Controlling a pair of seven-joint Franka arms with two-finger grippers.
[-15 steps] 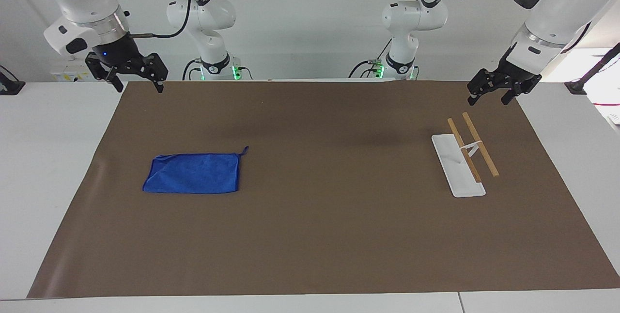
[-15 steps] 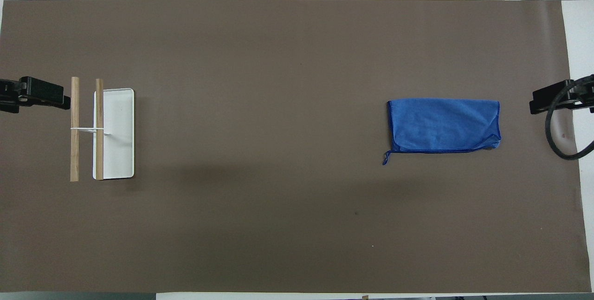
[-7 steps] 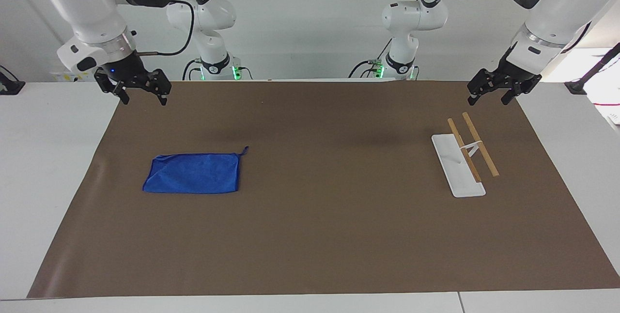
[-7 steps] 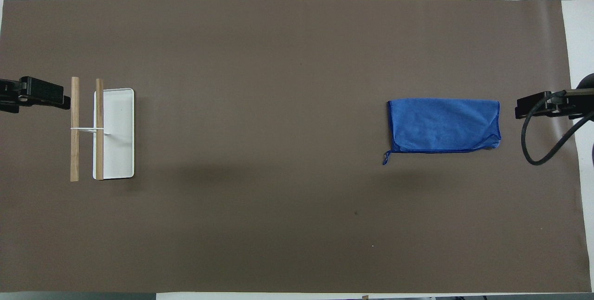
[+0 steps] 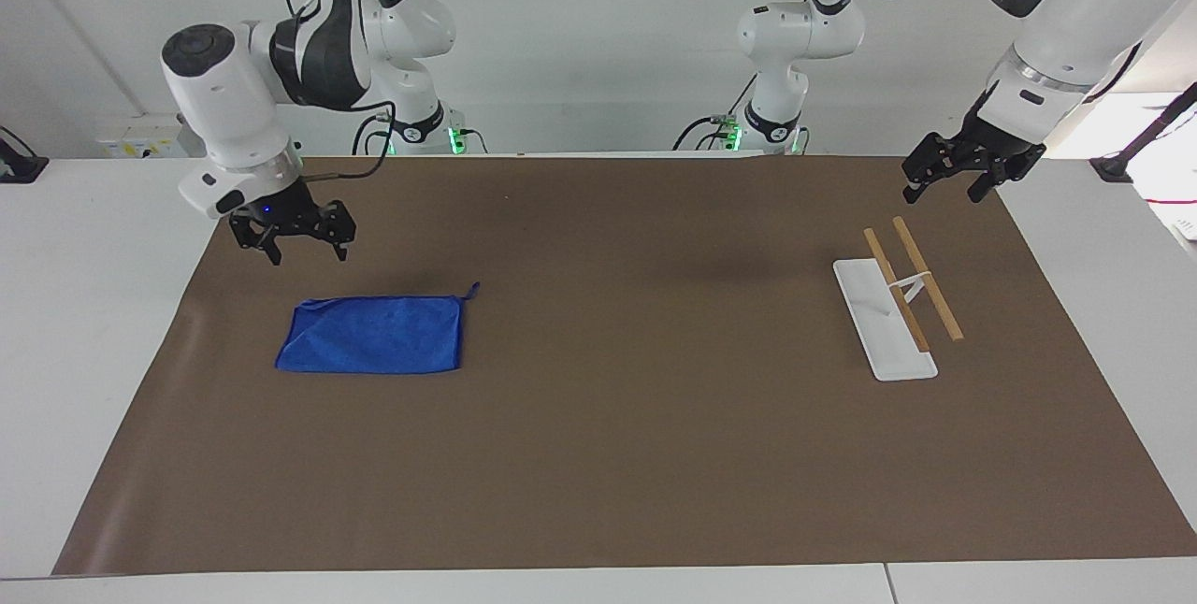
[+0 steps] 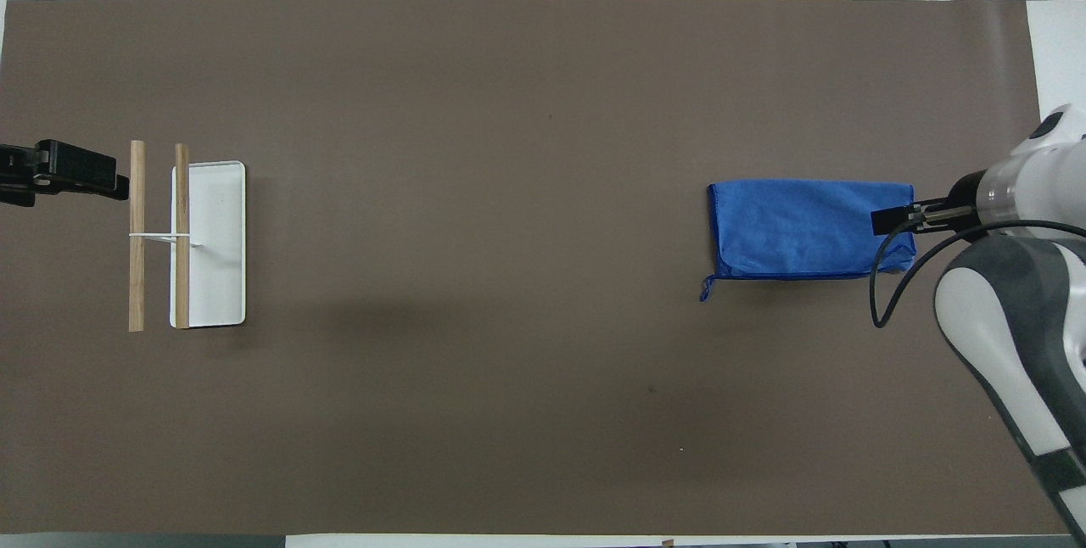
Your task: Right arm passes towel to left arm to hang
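Clearly the opening step: the reach for the pick-up, nothing grasped yet. Right gripper (image 5: 304,249) hangs in the air with jaws spread wide and empty, above the towel's (image 5: 372,335) edge at the right arm's end of the table; the facing view shows clear air between fingertips and cloth. Towel lies flat and folded on the brown mat (image 5: 598,454), just below and slightly inward of that gripper, toward the table's middle. Its long axis runs along the table's length, from one arm's end toward the other; the short edge sits under the right gripper, and the small corner loop (image 5: 472,289) points away from it, toward the left arm's end, on the side nearer the robots. Next move, as I judge it: descend onto the near short edge, pinch a fold of cloth, lift clear of the mat, carry toward the middle. Left gripper (image 5: 946,185) waits, jaws open and empty, in the air just beside the wooden-bar rack (image 5: 912,284) on its white base.
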